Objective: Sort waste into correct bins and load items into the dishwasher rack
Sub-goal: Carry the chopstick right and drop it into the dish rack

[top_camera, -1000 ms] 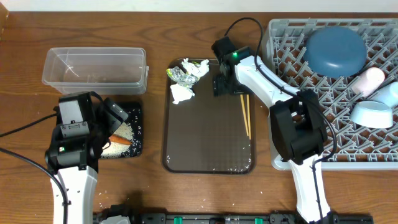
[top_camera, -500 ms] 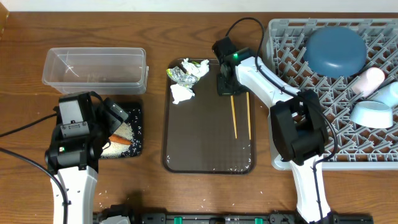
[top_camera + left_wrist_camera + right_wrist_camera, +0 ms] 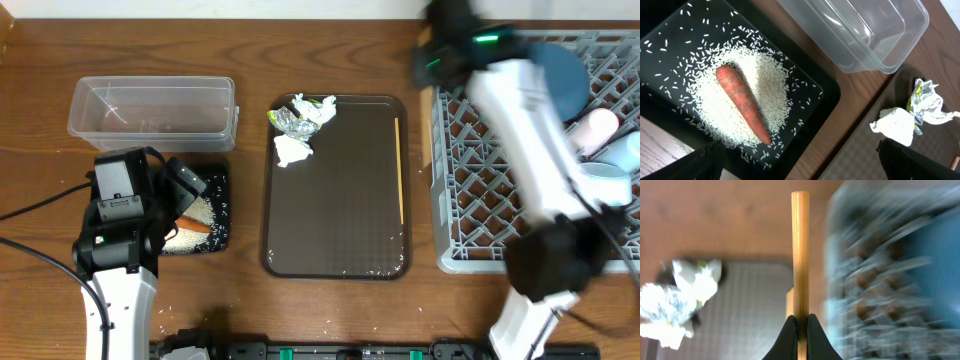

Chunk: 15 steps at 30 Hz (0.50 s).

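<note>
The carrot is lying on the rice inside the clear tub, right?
Not quite. The carrot does lie on the rice, but inside the black tray, not the clear tub, which sits beside it. The left wrist view shows it.

The wooden table (image 3: 300, 60) is brown, with the grain running left to right. At its middle lies a large dark-brown rectangular serving tray (image 3: 340, 200) with rounded corners, a raised rim and a finely textured floor, its long sides running front to back. A black strip with green marks (image 3: 300, 352) runs along the table's near edge; what it is cannot be told.
</note>
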Each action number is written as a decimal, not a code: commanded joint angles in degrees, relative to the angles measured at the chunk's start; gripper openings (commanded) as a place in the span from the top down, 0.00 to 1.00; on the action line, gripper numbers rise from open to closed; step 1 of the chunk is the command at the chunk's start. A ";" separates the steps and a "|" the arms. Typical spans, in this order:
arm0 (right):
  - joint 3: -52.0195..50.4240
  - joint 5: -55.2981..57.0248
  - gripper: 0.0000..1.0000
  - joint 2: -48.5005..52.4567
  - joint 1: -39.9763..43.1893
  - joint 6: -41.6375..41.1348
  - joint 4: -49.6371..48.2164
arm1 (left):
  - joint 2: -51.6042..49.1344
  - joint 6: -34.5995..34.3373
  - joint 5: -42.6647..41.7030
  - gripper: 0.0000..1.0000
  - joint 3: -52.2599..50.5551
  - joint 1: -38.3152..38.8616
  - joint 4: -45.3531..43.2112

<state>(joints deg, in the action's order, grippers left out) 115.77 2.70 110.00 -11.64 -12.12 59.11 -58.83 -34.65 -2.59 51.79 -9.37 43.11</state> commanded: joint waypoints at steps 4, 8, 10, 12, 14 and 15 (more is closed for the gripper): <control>-0.85 -3.61 0.99 -0.33 9.22 9.25 0.35 | -0.28 0.35 0.70 0.00 1.27 -0.37 0.13; -1.16 -8.04 0.99 1.90 11.50 9.25 0.28 | -0.28 0.35 0.70 0.00 1.27 -0.37 0.13; -1.16 -10.49 0.99 3.37 11.63 9.25 0.26 | -0.28 0.35 0.70 0.00 1.27 -0.37 0.13; -1.16 -11.28 0.99 4.79 11.45 9.20 0.22 | -0.28 0.35 0.70 0.00 1.27 -0.37 0.13; -1.16 -11.37 0.98 6.45 11.06 8.96 -0.04 | -0.28 0.35 0.70 0.00 1.27 -0.37 0.13; -1.16 -11.39 0.97 7.23 10.82 8.94 -0.28 | -0.28 0.35 0.70 0.00 1.27 -0.37 0.13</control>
<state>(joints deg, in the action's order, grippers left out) 114.78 -6.15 116.07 -0.01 -4.10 59.07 -58.85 -34.65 -2.59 51.79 -9.37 43.13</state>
